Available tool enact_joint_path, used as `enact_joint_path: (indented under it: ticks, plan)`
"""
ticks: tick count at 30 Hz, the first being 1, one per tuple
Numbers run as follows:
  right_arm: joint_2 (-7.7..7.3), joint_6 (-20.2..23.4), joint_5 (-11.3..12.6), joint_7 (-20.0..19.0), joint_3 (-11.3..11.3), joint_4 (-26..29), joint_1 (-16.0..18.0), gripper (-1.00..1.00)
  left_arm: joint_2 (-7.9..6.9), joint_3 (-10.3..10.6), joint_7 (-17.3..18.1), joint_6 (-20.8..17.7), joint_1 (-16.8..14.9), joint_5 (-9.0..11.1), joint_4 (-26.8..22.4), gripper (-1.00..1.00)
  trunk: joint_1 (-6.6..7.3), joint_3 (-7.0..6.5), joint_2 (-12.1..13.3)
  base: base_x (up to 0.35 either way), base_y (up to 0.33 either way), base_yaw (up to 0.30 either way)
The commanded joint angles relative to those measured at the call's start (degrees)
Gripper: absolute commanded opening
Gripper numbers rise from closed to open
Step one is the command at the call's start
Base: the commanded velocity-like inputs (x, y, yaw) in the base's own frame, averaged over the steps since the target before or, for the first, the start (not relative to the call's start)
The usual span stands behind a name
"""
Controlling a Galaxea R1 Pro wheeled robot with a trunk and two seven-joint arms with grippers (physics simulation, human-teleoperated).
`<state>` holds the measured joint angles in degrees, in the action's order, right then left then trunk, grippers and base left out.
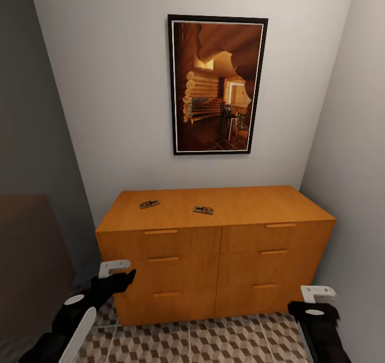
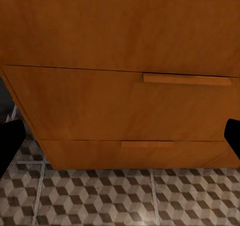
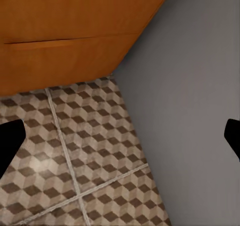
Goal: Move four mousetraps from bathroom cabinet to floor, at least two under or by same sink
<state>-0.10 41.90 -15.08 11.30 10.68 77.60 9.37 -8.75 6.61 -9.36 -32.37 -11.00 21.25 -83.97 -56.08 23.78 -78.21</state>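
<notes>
We're parked in front of the cabinet, which sits on the cube-pattern bathroom floor under a framed picture. Our left gripper and right gripper hang low beside its drawers, both spread wide and holding nothing. Two mousetraps lie well apart on the cabinet top, one toward the left and one nearer the middle.

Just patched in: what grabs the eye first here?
The orange-brown cabinet against the back wall, with two mousetraps lying apart on its top. Above it hangs a framed picture of a log interior. Both hands, left and right, hang low over the patterned floor.
</notes>
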Motion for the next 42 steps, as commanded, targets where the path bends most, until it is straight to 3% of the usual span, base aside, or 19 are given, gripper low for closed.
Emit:
enact_joint_path:
  ticks: [1, 10, 22, 29, 39, 42]
  plan:
    - [0.08, 0.58, -0.08, 0.03, -0.77, 1.04, 0.10, 1.00, -0.20, -0.15, -0.55, -0.41, -0.15, 0.59, -0.58, 1.00, 0.00, 0.07, -0.04, 0.000, 0.000, 0.000]
    - [0.48, 1.13, -0.59, -0.05, -2.71, 3.03, 0.17, 1.00, -0.51, -0.51, -0.58, -0.79, -0.31, -0.05, -2.10, 1.00, 0.00, 0.07, -0.04, 0.000, 0.000, 0.000]
    - [0.62, 2.56, -0.84, 0.10, -3.11, 3.46, 0.19, 1.00, -0.47, -0.65, -0.57, -0.78, -0.32, -4.17, -2.55, 1.00, 0.00, 0.07, -0.04, 0.000, 0.000, 0.000]
    - [0.40, 2.70, -0.90, 0.15, -3.12, 3.59, 0.18, 1.00, -0.32, -0.71, -0.63, -0.87, -0.36, -5.16, -3.39, 1.00, 0.00, 0.07, -0.04, 0.000, 0.000, 0.000]
    - [0.18, 4.88, -0.97, 0.29, -3.13, 7.44, 0.05, 1.00, 0.34, -0.61, -0.59, -6.50, -1.25, -5.69, -3.90, 1.00, 0.00, 0.07, -0.04, 0.000, 0.000, 0.000]
    - [0.18, 8.00, -0.97, 0.25, -3.13, 8.03, 2.42, 1.00, 1.20, -0.53, -0.58, -8.86, -3.45, -5.74, -4.01, 1.00, 0.00, 0.07, -0.04, 0.000, 0.000, 0.000]
